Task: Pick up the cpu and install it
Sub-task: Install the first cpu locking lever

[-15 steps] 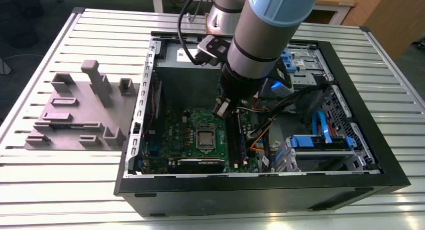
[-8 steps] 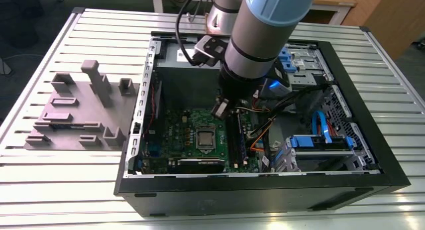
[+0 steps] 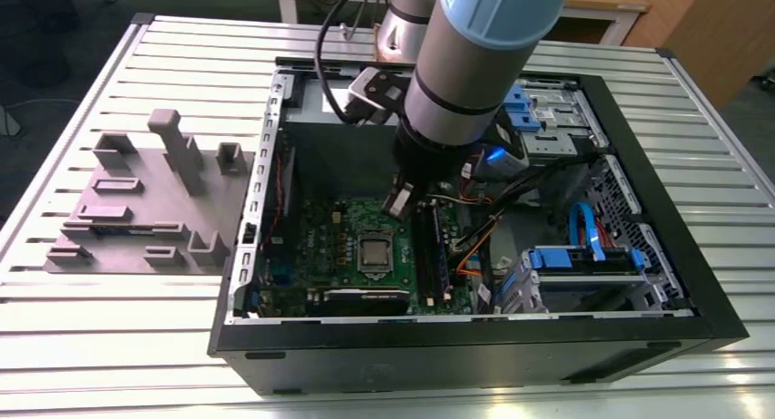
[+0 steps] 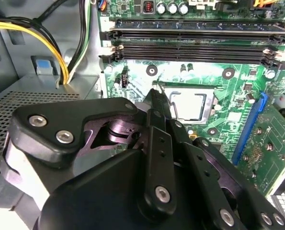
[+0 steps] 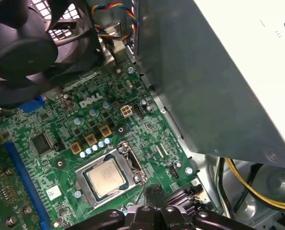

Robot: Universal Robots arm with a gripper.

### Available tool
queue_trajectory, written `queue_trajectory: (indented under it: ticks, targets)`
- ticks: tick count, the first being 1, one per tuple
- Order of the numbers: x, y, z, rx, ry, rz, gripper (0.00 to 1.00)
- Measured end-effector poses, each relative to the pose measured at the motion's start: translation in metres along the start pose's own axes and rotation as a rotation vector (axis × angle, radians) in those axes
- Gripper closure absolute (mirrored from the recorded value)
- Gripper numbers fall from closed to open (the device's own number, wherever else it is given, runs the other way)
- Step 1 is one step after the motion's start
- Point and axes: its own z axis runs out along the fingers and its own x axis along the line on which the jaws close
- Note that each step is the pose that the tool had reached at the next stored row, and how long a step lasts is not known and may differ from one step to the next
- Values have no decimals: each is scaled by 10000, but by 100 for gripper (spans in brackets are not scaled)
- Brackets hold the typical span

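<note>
The cpu (image 5: 105,177) lies flat in the motherboard socket, a dull silver square ringed by the shiny metal frame (image 5: 132,165). It shows as well in the second wrist view as the cpu (image 4: 190,105) and in the exterior view as the cpu (image 3: 374,253). My gripper (image 3: 397,204) hangs inside the open computer case (image 3: 485,342), a little above the board and just off the socket's edge. Its black tips (image 5: 154,190) sit together with nothing between them, so the gripper (image 4: 157,98) is shut and not touching the cpu.
Long memory slots (image 4: 195,36) run beside the socket. A big grey box with a white label (image 5: 219,72) and yellow cables (image 5: 257,189) stand close on one side, a black fan (image 5: 22,48) on another. A grey fixture block (image 3: 145,201) sits at the exterior view's left.
</note>
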Motion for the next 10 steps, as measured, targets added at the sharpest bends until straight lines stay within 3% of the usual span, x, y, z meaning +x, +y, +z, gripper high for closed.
queue_trajectory:
  ticks: [4, 10]
  targets:
    - [24, -5, -2, -6, -9, -26, 90]
    - [40, 7, -1, -24, 65, -620, 90]
